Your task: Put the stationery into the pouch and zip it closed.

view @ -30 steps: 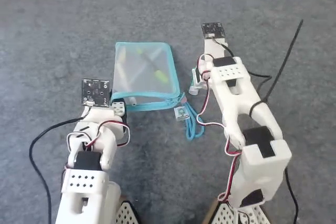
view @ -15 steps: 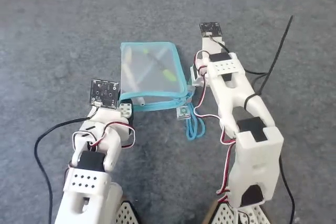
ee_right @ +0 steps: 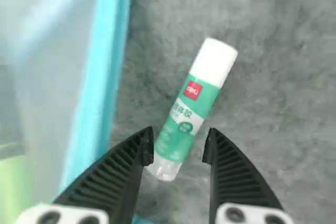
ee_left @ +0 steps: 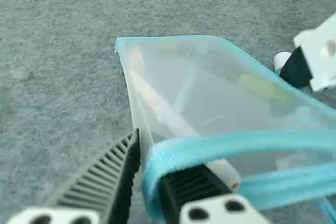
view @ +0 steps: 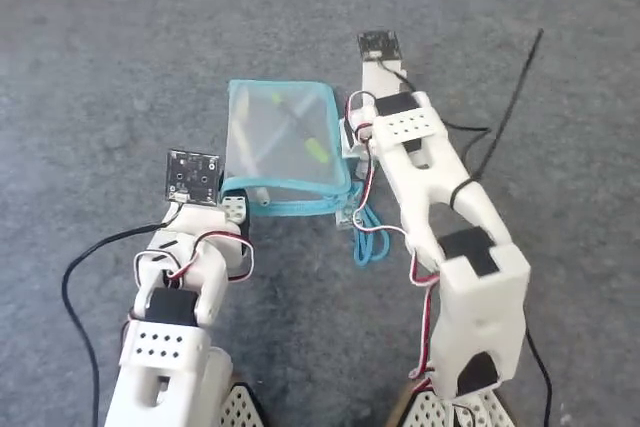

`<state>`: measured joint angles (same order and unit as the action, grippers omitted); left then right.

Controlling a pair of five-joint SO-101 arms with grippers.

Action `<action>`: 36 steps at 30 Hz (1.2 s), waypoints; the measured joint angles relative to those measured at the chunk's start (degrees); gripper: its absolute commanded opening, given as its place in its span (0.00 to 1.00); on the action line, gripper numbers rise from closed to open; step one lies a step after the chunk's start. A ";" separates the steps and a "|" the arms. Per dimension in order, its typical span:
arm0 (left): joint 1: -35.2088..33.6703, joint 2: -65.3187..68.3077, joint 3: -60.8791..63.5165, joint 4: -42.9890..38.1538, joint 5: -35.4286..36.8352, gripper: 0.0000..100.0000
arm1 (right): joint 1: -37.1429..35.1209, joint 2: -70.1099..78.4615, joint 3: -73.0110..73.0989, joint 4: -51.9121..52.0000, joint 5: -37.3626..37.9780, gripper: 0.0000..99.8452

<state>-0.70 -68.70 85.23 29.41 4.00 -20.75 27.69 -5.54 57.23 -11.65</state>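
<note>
Now left gripper (ee_left: 149, 163) pinches pouch (ee_left: 210, 93) rim, lower-left corner, probably steadying mouth; right gripper (ee_right: 178, 140) part open astride glue stick (ee_right: 197, 103), ready for grasp.

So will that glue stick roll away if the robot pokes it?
Probably: the glue stick is a round tube lying on carpet, though the pile may slow it. It looks hard and smooth, so the right end effector straddling it could slip.

Translucent pouch (view: 285, 142) with teal trim, flat on the grey surface (view: 100, 77), near zipper edge lifted. Inside, a yellow-green piece (view: 313, 150) and a white stick (ee_left: 173, 121). Just beside the pouch's side trim, lying on the surface, a green-and-white glue stick (ee_right: 194, 106), capped.
</note>
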 measured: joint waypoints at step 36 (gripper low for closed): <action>-0.09 0.00 1.05 -0.09 0.00 0.01 | 3.52 5.01 -3.08 8.62 3.96 0.01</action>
<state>-0.79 -68.70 86.29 29.32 4.00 -17.23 32.70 -8.62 65.85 -7.69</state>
